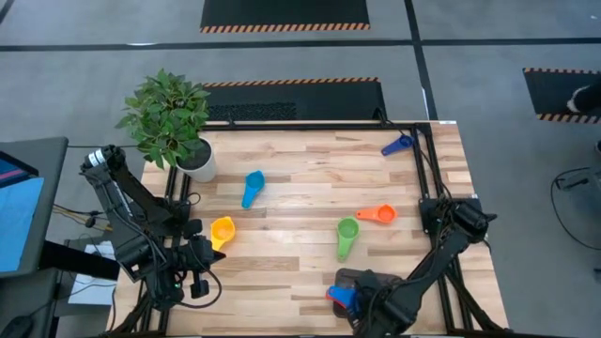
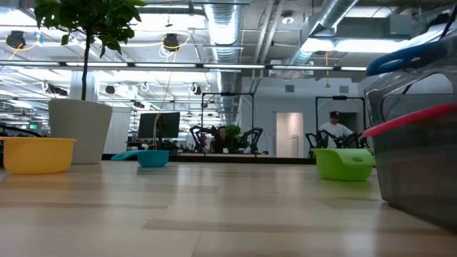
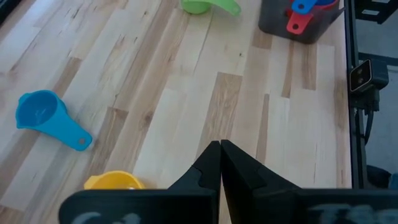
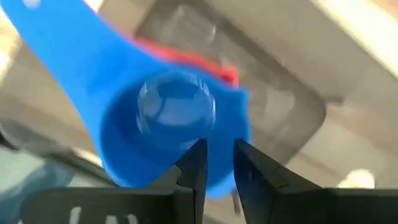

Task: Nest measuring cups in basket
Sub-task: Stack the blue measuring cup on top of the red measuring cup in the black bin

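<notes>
Pale wood-plank table (image 1: 310, 169), smooth with a low sheen, streaky grain; dark metal frame rail (image 1: 424, 169) along the 3 o'clock edge. Smooth, slightly glossy plastic cups: yellow cup (image 1: 222, 230) at 9, light blue cup (image 1: 254, 186) at 11, green cup (image 1: 347, 233) and orange cup (image 1: 378, 215) near centre, dark blue cup (image 1: 397, 145) at 1, another blue cup (image 4: 177, 134) glossy over a red cup (image 3: 297, 22) at 5. Dark grey matt basket (image 3: 273, 18), white matt plant pot (image 1: 199, 161), matt black plastic fingers (image 3: 211, 171).
</notes>
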Controlling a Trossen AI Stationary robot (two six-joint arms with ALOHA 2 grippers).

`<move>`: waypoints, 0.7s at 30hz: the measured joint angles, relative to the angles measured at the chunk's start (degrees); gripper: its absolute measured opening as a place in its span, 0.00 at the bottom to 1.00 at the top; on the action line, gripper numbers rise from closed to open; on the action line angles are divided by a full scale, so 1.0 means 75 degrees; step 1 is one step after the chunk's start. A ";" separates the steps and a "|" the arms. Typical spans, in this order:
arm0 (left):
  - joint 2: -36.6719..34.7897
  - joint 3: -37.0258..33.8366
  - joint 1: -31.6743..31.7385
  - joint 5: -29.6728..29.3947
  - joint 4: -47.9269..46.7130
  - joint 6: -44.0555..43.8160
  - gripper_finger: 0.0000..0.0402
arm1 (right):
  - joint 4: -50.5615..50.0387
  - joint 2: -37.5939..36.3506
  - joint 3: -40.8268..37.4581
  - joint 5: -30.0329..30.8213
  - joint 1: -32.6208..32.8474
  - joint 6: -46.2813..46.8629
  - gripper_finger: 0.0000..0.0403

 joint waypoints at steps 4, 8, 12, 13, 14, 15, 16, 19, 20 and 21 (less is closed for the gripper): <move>0.0000 0.0000 -0.0003 -0.0001 0.0000 0.0053 0.00 | 0.0011 0.0000 0.0003 -0.0339 0.0079 -0.0017 0.25; 0.0000 0.0000 -0.0003 0.0001 -0.0005 0.0123 0.00 | -0.0003 0.0000 0.0003 -0.0745 0.0161 0.0028 0.25; 0.0000 0.0000 -0.0003 0.0005 -0.0006 0.0140 0.00 | -0.0060 0.0000 0.0003 -0.0891 0.0242 0.0213 0.25; 0.0000 0.0000 -0.0003 0.0005 -0.0006 0.0143 0.00 | -0.0075 -0.0003 0.0003 -0.0845 0.0242 0.0282 0.25; 0.0000 0.0000 -0.0003 0.0005 -0.0006 0.0143 0.00 | -0.0080 -0.0024 0.0003 -0.0776 0.0240 0.0307 0.25; 0.0000 0.0000 -0.0003 0.0005 -0.0006 0.0143 0.00 | -0.0084 -0.0047 0.0005 -0.0740 0.0227 0.0305 0.25; 0.0000 0.0000 -0.0003 0.0007 -0.0006 0.0143 0.00 | -0.0163 -0.0061 0.0059 -0.0740 0.0193 0.0297 0.25; 0.0000 0.0000 -0.0003 0.0023 -0.0006 0.0143 0.00 | -0.0273 -0.0074 0.0348 -0.0329 0.0151 0.0080 0.25; 0.0000 0.0000 -0.0003 0.0023 -0.0006 0.0143 0.00 | -0.0216 -0.0088 0.0390 -0.0162 0.0137 -0.0031 0.25; 0.0000 0.0000 -0.0003 0.0023 -0.0006 0.0143 0.00 | -0.0085 -0.0093 0.0399 -0.0024 0.0122 -0.0164 0.25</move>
